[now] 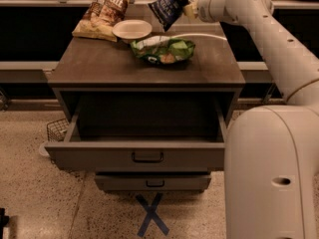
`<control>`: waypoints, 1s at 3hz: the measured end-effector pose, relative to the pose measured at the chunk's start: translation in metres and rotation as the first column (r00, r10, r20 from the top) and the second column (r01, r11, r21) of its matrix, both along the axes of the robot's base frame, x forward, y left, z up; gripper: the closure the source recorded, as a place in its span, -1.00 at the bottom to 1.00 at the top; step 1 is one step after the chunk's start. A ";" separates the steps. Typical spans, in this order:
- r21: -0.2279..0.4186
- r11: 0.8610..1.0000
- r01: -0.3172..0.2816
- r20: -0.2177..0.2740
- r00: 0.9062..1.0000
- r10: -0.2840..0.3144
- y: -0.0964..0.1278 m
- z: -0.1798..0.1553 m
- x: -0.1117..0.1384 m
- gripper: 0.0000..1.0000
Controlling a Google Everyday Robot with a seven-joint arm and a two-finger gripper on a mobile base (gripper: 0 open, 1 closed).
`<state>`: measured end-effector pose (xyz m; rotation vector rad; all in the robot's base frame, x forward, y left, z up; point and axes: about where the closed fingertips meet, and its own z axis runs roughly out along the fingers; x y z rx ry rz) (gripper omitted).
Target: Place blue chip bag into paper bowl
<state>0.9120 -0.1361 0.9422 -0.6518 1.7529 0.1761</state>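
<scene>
At the back left corner of the counter [99,66] lies a tan bag [102,11]. Just to its right, close to the back edge, sits the paper bowl [132,30], with nothing in it. A green bag [163,50] lies right of the bowl and nearer the middle.

Above the back edge, up and to the right of the bowl, the blue chip bag [168,9] hangs tilted in the air, clear of the counter. The pincer [188,8] is clamped on its right end, and the arm reaches in from the right side.

The step in hand looks like the carry: the bag is lifted but not yet over the bowl. The next move likely calls for a short shift to the left until the bag hangs over the bowl's centre. Then comes a lowering that keeps clear of the green bag, and a release low enough that the light bowl doesn't tip or slide.
</scene>
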 end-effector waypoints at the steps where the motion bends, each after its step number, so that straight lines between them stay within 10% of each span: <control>1: 0.066 0.996 -0.057 -0.049 0.997 0.061 0.029 0.005 -0.002 1.00; 3: 0.152 0.973 -0.172 -0.103 0.977 0.188 0.088 0.006 -0.009 1.00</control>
